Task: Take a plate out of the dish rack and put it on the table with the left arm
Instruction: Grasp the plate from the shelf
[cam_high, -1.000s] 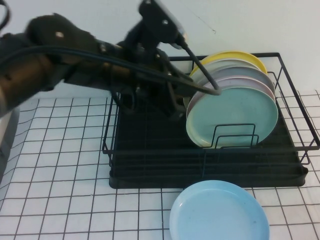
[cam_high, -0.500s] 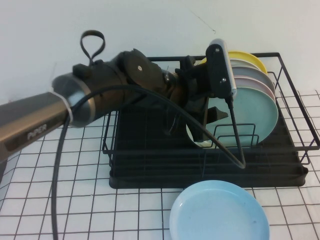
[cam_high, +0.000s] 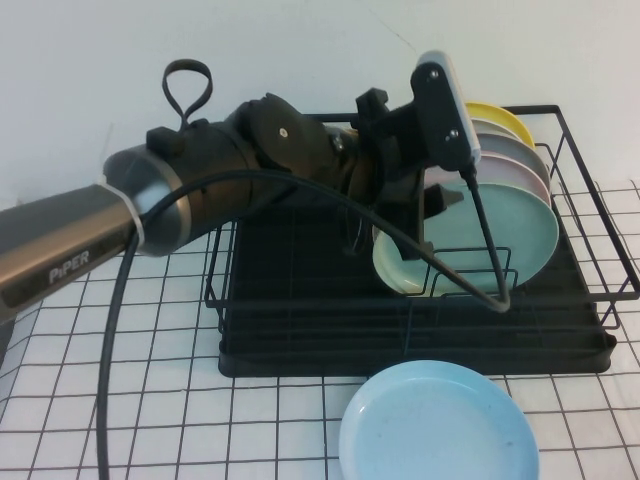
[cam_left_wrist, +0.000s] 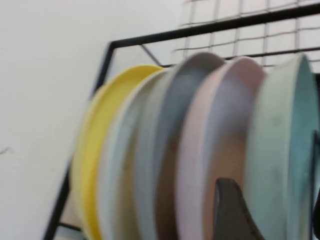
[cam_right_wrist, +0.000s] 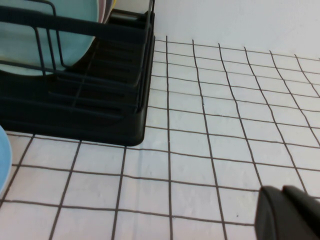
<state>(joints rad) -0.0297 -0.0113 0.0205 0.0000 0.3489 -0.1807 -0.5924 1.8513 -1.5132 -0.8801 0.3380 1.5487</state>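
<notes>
The mint-green plate (cam_high: 510, 235) stands upright at the front of a row of plates in the black dish rack (cam_high: 300, 330). My left gripper (cam_high: 425, 215) reaches across the rack to the plate's left rim. In the left wrist view the left gripper (cam_left_wrist: 272, 210) is open and straddles the plate's (cam_left_wrist: 280, 150) rim: one finger (cam_left_wrist: 232, 215) sits between it and the pink plate (cam_left_wrist: 220, 130), the other shows at the picture's edge. My right gripper (cam_right_wrist: 290, 210) is shut and empty, low over the table (cam_right_wrist: 210, 115) beside the rack's corner.
Behind the mint-green plate stand a pink plate (cam_high: 535, 170), a grey plate (cam_left_wrist: 170, 140) and a yellow plate (cam_high: 495, 118). A sky-blue plate (cam_high: 435, 425) lies flat on the table (cam_high: 120, 350) in front of the rack. The left arm's cable loops over the rack's front dividers.
My left arm has swung right and turned, bringing its gripper from the rack's middle onto the mint-green plate's rim. The mint-green plate has tipped slightly forward; the other plates have not moved.
</notes>
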